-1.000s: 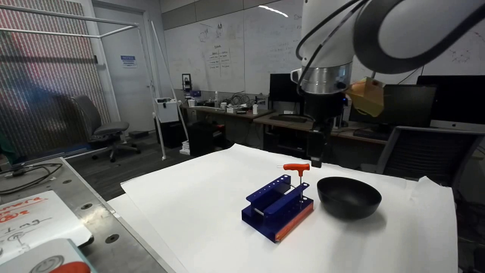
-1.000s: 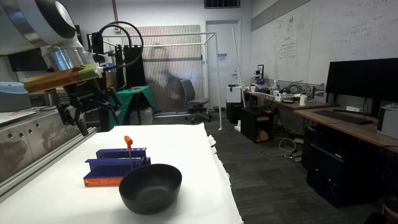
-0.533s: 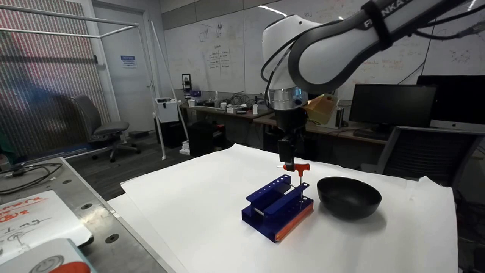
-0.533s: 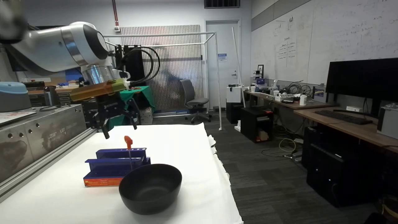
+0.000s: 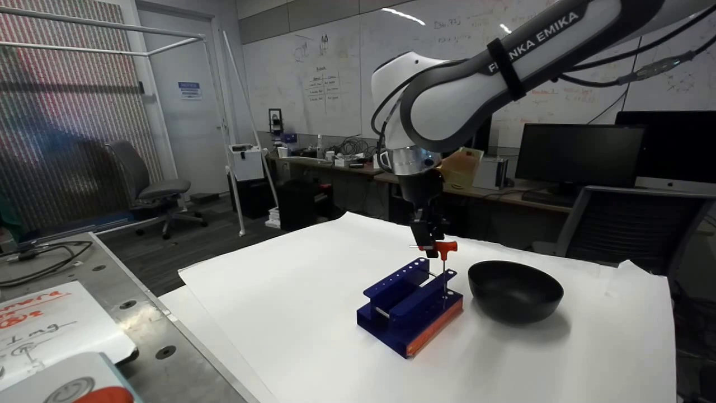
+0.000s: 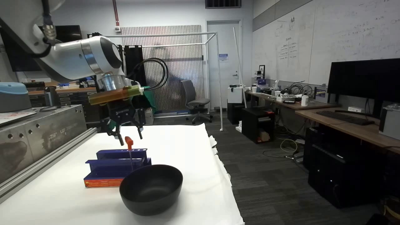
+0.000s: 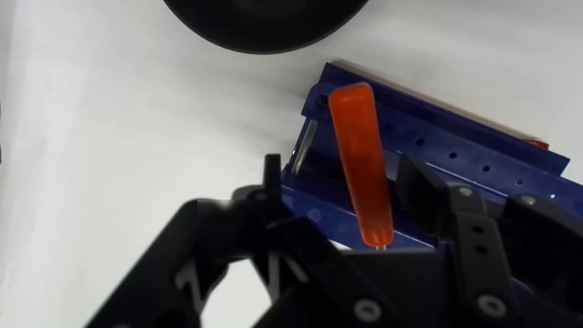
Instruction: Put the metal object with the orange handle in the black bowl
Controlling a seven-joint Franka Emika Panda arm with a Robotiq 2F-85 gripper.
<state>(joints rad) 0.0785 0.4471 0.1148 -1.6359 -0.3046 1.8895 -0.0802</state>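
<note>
Claw (image 6: pixel 131 140) spread around orange-handled tool (image 7: pixel 362 164), upright in rack (image 5: pixel 419 301)

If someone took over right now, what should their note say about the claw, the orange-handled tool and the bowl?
Gripper: open; the wrist view shows the orange handle between its jaws, not clamped.
Tool: upright in the blue rack.
Black bowl: beside the rack, not touching it.
Done: gripper at the handle; nothing lifted yet.
Left: close on the handle, lift the tool clear, set it in the bowl.
</note>
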